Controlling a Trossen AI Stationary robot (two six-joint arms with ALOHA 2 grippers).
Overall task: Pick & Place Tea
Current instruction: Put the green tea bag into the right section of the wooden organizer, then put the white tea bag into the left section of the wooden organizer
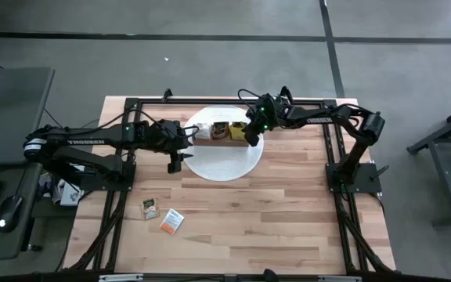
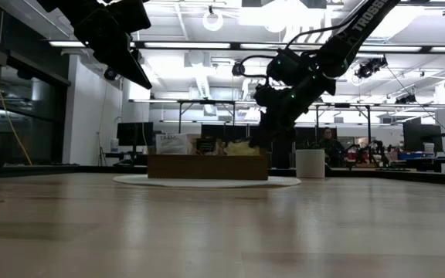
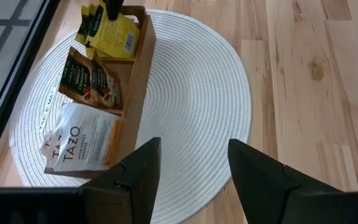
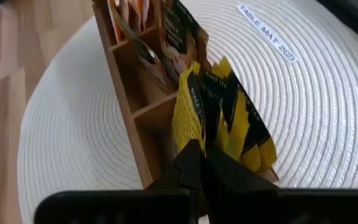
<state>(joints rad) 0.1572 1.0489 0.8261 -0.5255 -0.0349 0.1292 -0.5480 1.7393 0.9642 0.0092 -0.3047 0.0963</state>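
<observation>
Two tea sachets [image 1: 161, 215] lie flat on the counter [image 1: 288, 219], near its left front, well apart from the white mat [image 1: 225, 160]. Your left pincer [image 1: 175, 160] hangs open over the mat's left edge, holding nothing. On the mat, the wooden box [image 1: 224, 133] holds more tea. Your right pincer [image 4: 199, 165] is closed at the box's right end, touching the yellow sachets [image 4: 219, 112]. They look thin, light and bendy, so pinch one by its edge.
</observation>
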